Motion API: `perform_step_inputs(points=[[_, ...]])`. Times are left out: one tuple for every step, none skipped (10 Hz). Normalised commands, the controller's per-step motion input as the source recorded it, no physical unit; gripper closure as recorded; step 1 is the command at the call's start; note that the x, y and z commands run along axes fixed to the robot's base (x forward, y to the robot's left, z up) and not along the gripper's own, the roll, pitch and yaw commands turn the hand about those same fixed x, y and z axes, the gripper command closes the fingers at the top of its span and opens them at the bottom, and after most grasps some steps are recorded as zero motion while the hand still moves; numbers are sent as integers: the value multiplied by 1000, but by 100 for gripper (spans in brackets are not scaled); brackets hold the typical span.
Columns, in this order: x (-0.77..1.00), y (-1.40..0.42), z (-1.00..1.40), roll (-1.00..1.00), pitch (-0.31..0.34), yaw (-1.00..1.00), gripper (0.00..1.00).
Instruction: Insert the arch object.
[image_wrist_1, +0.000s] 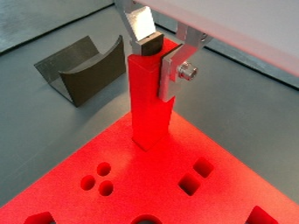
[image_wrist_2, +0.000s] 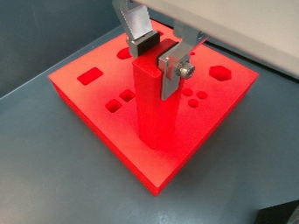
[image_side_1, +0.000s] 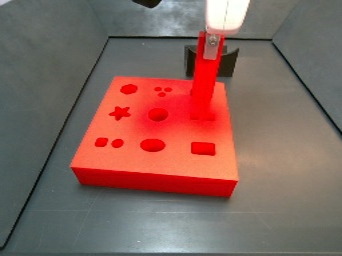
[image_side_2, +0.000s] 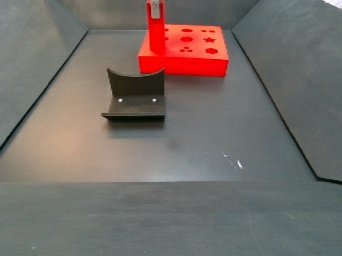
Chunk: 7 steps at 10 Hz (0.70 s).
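Over the red board (image_side_1: 154, 135), the gripper (image_wrist_1: 162, 52) is clamped on the top of the arch object (image_wrist_1: 151, 101); silver fingers (image_wrist_2: 177, 74) press both sides of the bar in both wrist views.

Status: bar is upright, its lower end meets the board near one edge (image_wrist_2: 156, 140). Can't tell whether the foot is partly in a hole or only resting on the surface; the base is washed out in red glare. Most of its length stands above the board (image_side_1: 205, 75), so my read is that insertion is started at most, not finished. Left to do: push down until seated, then let go.

Other holes in the board (star, circles, square) sit empty in a side view (image_side_1: 120, 113).

Dark fixture (image_side_2: 134, 97) stands on the floor well apart from the board, nothing in it.

Surroundings: dark grey matte floor (image_side_2: 187, 180), low grey walls (image_side_1: 54, 90) on the sides, small scuff mark on the floor (image_side_2: 230, 158). No other loose parts visible.
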Motion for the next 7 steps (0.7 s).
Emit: perform_step_inputs(points=[[-9, 0, -174, 0, -79, 0, 100], [-49, 0, -966, -94, -20, 0, 100], [0, 0, -1000, 0, 34, -9, 100], [94, 0, -1000, 0, 0, -40, 100], [77, 0, -1000, 0, 3, -40, 100], [-3, 23, -431, -97, 0, 0, 100], [0, 0, 0, 0, 0, 0, 100]])
